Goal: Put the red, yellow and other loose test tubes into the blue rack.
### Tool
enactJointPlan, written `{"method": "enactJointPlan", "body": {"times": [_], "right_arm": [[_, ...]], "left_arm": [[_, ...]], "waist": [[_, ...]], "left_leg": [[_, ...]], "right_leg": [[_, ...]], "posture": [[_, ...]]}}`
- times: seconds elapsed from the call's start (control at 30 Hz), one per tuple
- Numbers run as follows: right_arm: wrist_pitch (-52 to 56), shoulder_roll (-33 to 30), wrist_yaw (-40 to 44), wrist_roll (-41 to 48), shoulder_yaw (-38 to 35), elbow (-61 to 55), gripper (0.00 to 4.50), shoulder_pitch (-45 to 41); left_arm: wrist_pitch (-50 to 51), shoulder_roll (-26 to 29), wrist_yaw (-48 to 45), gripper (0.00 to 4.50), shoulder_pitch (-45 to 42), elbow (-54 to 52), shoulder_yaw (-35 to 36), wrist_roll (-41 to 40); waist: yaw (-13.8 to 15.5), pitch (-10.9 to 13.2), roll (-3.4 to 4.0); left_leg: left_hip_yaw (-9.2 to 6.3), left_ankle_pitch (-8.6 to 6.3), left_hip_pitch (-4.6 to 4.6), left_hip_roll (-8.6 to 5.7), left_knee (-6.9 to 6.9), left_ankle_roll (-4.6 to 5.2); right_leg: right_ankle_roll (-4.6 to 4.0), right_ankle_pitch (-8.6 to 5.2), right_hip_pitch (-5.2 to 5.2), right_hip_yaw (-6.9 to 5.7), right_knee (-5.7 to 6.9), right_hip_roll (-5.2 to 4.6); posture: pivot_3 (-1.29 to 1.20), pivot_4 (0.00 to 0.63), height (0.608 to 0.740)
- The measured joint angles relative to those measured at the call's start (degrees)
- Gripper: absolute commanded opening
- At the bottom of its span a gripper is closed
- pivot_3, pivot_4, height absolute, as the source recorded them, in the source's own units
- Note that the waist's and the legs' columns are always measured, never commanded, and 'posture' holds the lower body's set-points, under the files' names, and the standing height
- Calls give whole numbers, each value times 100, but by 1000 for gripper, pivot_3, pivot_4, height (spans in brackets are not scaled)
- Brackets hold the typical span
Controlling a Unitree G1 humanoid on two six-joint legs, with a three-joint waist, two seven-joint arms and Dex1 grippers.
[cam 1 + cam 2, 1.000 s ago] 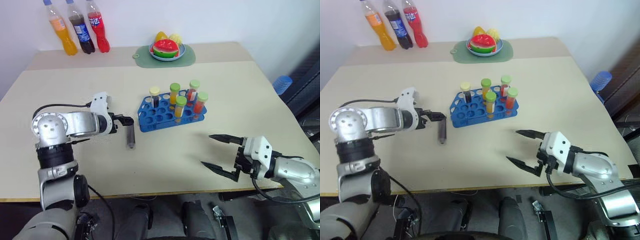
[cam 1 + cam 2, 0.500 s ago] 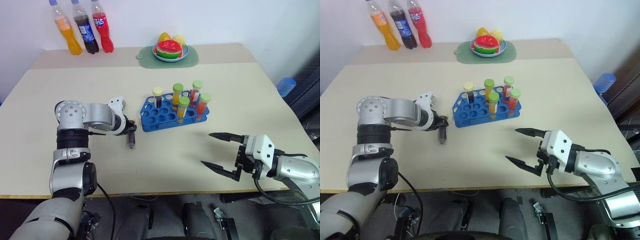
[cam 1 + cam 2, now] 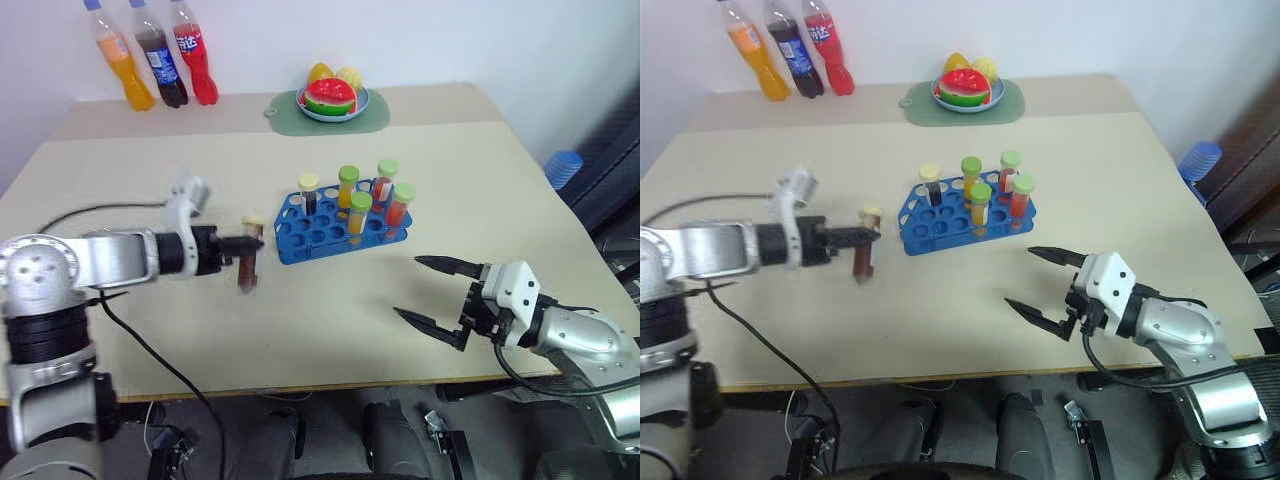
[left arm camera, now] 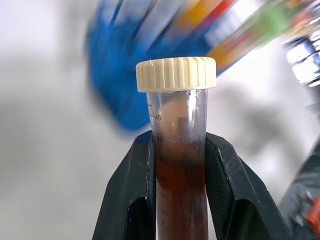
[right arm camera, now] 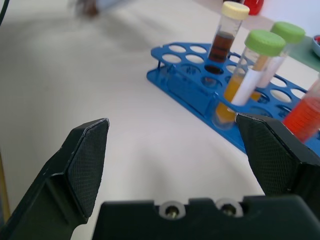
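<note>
While upright, the brown tube (image 4: 181,165) sits pinched between the left gripper (image 4: 180,200) fingers.

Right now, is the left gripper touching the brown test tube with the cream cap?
Touching. In the left wrist view, both black fingers of the left gripper press against the sides of the brown test tube, just below its cream cap, with no gap.

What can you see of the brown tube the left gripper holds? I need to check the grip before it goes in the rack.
The brown tube is clear plastic with printed marks, a ribbed cream cap and dark brown liquid. It stands upright, clear of the table, beside the blue rack. The left gripper is shut on it below the cap.
</note>
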Motion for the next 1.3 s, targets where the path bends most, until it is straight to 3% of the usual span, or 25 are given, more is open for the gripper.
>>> {"method": "enactJointPlan", "body": {"times": [0.1, 0.17, 0.33, 0.7, 0.87, 1.17, 1.3], "right_arm": [[-58, 123, -189, -116, -3, 6, 4500, 58], [-92, 236, -328, -216, 2, 8, 4500, 147], [-115, 427, -694, -385, -28, -108, 4500, 456], [-121, 649, -1264, -667, -61, -674, 4500, 1098], [-122, 691, -1376, -729, -71, -722, 4500, 1159], [-121, 733, -1461, -820, -40, -737, 4500, 1142], [-121, 733, -1459, -819, -34, -738, 4500, 1057]], "left_arm": [[-2622, -492, -1463, 764, 452, -229, -814, 1897], [-3581, -900, -2208, 764, 487, 91, -1219, 2520], [-5220, -1819, -3072, 764, 176, 1533, -1576, 3562], [-5867, -2634, -4384, 764, -856, 4224, -1541, 4099], [-6281, -2676, -4632, 764, -1039, 4699, -1561, 4497], [-8024, -2872, -4604, 764, -1086, 5261, -1863, 5585], [-7807, -2880, -4801, 2747, -950, 5217, -1860, 5588]], "waist": [[58, -1, 2], [86, 3, -8], [70, 3, -9], [50, 3, -10], [32, 3, -10], [67, -4, -13], [70, -5, -12]], "left_leg": [[28, -3, 1, 9, -5, 5], [26, -4, -6, 15, -1, 6], [29, -10, -6, 14, 3, 18], [32, -19, -4, 17, 8, 36], [30, -18, -2, 18, 9, 36], [31, -23, 10, 19, 12, 45], [30, -26, 9, 17, 17, 50]], "right_leg": [[-11, -3, -1, 5, -11, -3], [-18, -3, -5, 3, -15, 2], [-4, 5, -6, 4, -15, 2], [0, 6, -7, 4, -10, 9], [0, 6, -6, 4, -8, 10], [1, 6, 8, 4, -7, 10], [2, 6, 11, 3, -5, 10]], "posture": [[0, 150, 740], [0, 150, 740], [0, 150, 740], [0, 150, 740], [0, 150, 740], [0, 150, 740], [0, 150, 740]]}}
